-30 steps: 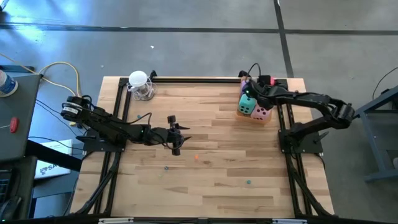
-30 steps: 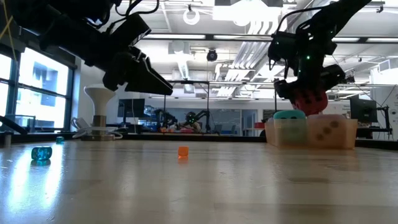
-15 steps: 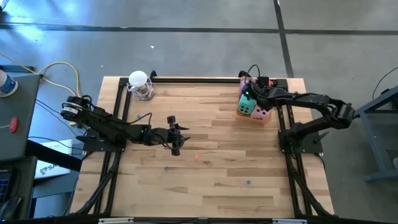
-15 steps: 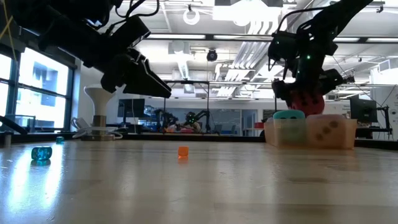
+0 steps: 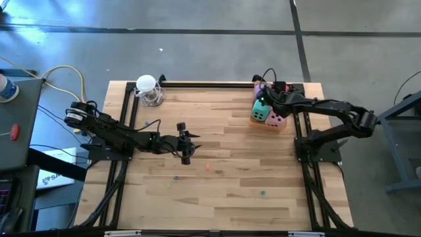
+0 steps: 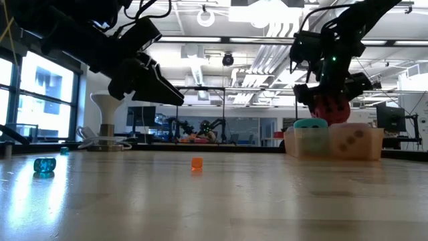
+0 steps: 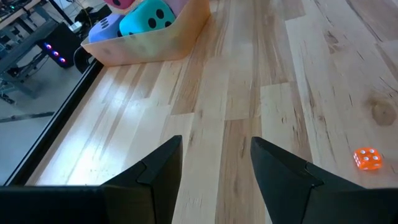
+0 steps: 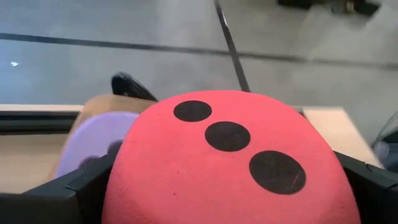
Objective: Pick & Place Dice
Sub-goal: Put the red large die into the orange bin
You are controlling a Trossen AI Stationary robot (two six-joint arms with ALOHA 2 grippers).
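Note:
My right gripper [image 5: 264,97] is wide open around the red die [image 8: 230,162], which shows three dark pips, over the tan bin [image 6: 364,144] at the table's far right. The bin holds the mint die [image 5: 260,113], the pink die [image 5: 277,120] and the purple die [image 8: 93,142]. In the low view the red die [image 6: 332,108] hangs just above the mint die [image 6: 311,124]. My left gripper [image 5: 185,142] stands open above the table's left middle with only bare wood between its fingers [image 7: 155,180]. My right gripper has the red die between its two fingers, with one finger [image 8: 74,186] on each flank. It comes from the table's right, slanting down. The die is held over the bin; whether it touches the mint die I cannot tell.
A tiny orange die [image 6: 196,163] lies mid-table, and small blue beads [image 6: 45,165] lie nearer the left. A white round-topped object [image 5: 148,89] stands at the far left. Black frame rails [image 5: 197,84] run along the table's edges.
My right gripper has barely moved with the red die, which stays over the bin.

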